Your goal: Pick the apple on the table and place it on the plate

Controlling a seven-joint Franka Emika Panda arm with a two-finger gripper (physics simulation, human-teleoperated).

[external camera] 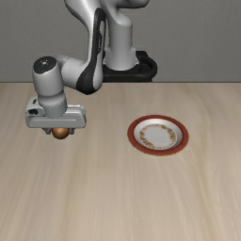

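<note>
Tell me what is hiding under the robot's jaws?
A small reddish-brown apple peeks out just below the jaws, over the wooden table. The apple's top is covered by them, so that part cannot be seen.

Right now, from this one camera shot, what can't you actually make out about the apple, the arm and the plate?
- Apple: in the exterior view the gripper covers its upper part. Whether it rests on the table or is lifted cannot be told.
- Arm: the top edge cuts off its upper links.
- Plate: the pattern on its white inner part is too small to read.
</note>
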